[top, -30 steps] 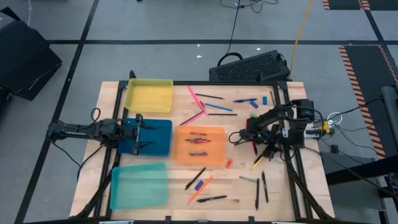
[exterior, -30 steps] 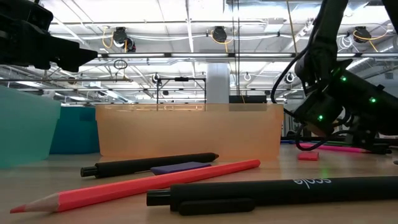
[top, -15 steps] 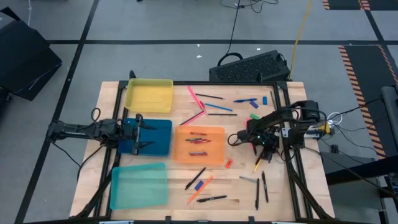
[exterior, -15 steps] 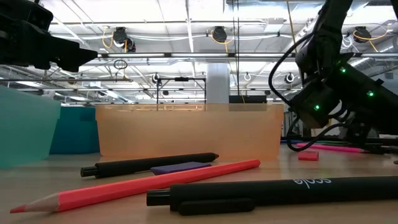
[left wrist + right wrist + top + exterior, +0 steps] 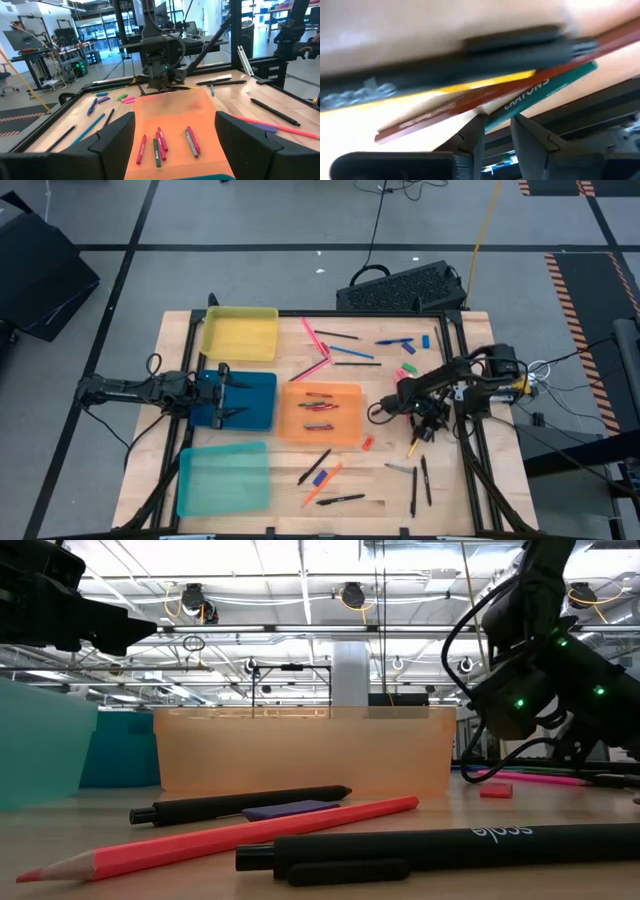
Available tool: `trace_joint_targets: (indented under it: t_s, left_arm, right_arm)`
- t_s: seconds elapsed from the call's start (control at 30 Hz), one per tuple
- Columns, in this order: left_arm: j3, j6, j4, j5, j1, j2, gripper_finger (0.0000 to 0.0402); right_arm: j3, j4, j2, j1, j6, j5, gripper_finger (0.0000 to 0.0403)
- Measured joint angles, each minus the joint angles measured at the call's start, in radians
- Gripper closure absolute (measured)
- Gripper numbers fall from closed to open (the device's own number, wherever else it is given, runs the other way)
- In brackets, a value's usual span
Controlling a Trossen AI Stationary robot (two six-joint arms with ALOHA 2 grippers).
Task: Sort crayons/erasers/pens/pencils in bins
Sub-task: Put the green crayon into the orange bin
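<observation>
We have several stubby crayons (image 5: 318, 406) lying in the shallow orange plastic bin (image 5: 345, 430); pens and pencils lie loose around it. Just right of it our right gripper (image 5: 496, 131) is closing on a green crayon (image 5: 540, 92). Left gripper (image 5: 228, 396) waits spread open on its left.
</observation>
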Motion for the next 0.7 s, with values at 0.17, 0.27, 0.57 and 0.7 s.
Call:
trace_joint_targets:
  t_s: [0.17,0.27,0.57,0.7]
  left_arm:
    - [0.000,0.000,0.000,0.000,0.000,0.000,0.0128]
    - [0.000,0.000,0.000,0.000,0.000,0.000,0.0128]
    - [0.000,0.000,0.000,0.000,0.000,0.000,0.0128]
    - [0.000,0.000,0.000,0.000,0.000,0.000,0.0128]
  right_arm:
    - [0.000,0.026,-0.060,0.056,0.065,-0.012,0.0332]
    - [0.000,0.056,-0.114,0.086,0.115,-0.010,0.0340]
    - [-0.011,0.130,-0.233,0.169,0.245,0.069,0.0368]
    - [-0.025,0.143,-0.249,0.202,0.283,0.080,0.0377]
